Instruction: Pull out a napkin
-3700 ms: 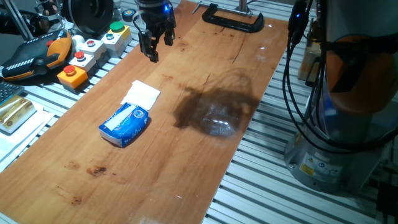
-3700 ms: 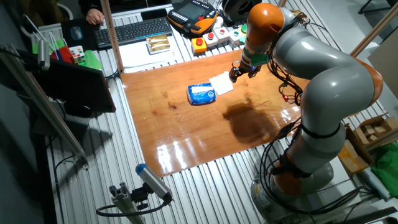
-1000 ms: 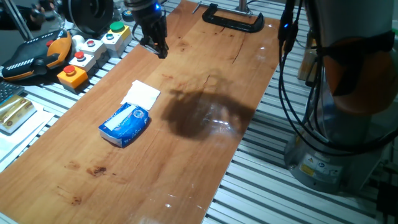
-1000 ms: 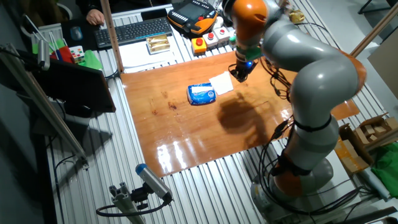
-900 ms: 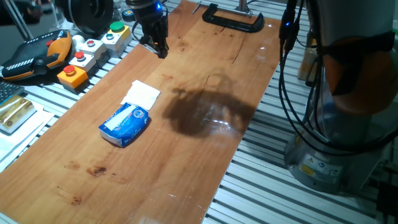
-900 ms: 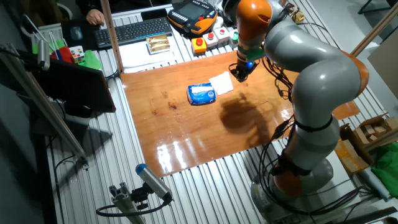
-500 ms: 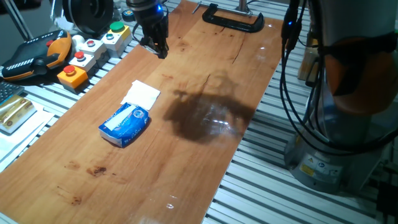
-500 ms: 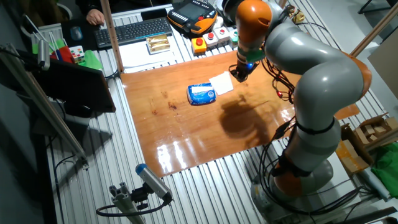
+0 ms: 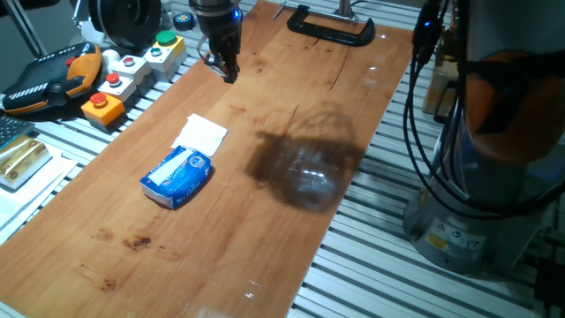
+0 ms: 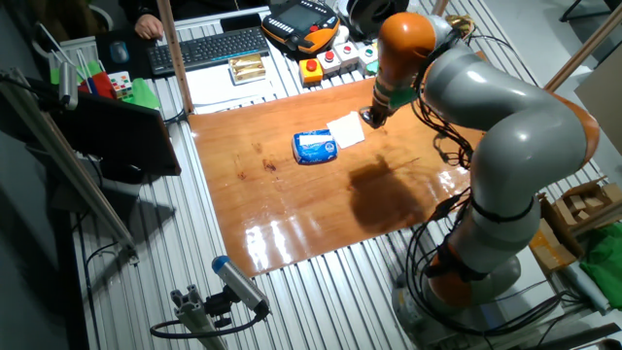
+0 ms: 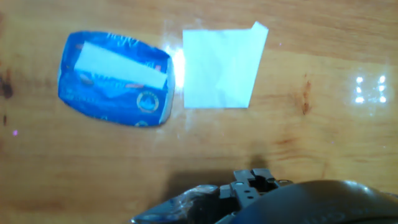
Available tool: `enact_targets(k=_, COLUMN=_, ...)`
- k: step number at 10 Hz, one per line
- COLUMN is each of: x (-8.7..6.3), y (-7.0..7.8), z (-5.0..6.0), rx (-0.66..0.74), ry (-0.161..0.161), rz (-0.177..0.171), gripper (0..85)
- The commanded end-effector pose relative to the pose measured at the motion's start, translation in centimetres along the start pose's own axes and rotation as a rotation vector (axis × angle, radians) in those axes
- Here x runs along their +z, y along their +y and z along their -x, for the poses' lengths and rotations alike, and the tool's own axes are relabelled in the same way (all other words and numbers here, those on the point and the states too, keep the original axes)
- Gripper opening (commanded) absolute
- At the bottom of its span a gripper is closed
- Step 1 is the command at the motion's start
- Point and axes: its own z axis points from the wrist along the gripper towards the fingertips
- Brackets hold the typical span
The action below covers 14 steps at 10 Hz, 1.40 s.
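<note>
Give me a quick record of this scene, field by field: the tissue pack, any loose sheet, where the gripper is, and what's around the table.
Surface: wooden table
Tissue pack: blue tissue pack, lying flat, a white sheet showing in its top opening
Loose sheet: flat white tissue square, beside the pack, one corner sticking up
Gripper: gripper above the table, beyond the tissue square, holding nothing visible; fingers shut
Far end: black clamp
Off the table: button boxes, keyboard
</note>
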Motion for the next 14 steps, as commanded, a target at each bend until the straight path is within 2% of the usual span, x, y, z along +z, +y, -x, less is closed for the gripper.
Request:
enact_targets(k=1, x=0.0, y=0.5, z=1.1, rx=0.013, ry=0.000, rz=-0.008, gripper=34.0)
enact_targets(k=2, x=-0.2, y=1.1, z=2.6, rx=0.034, ry=0.021, rz=-0.018, gripper=42.7)
enact_targets(k=3, x=-0.3, y=1.7, z=4.1, rx=0.066, ry=0.066, rz=-0.026, gripper=48.7)
enact_targets(k=4, x=0.2, y=2.4, z=5.4, rx=0.079, ry=0.081, rz=-0.027, gripper=53.0)
enact_targets(k=6, x=1.8, y=3.9, z=7.2, rx=0.107, ry=0.077, rz=-0.011, gripper=58.7)
enact_targets(k=9, x=3.7, y=5.7, z=9.7, rx=0.141, ry=0.079, rz=0.010, gripper=62.0)
enact_targets(k=11, x=4.4, y=7.4, z=10.5, rx=0.150, ry=0.082, rz=0.036, gripper=62.0)
enact_targets(k=13, x=5.0, y=9.4, z=11.4, rx=0.130, ry=0.084, rz=0.016, gripper=63.7)
enact_targets(k=14, x=5.3, y=10.2, z=11.8, rx=0.121, ry=0.086, rz=0.024, gripper=64.3)
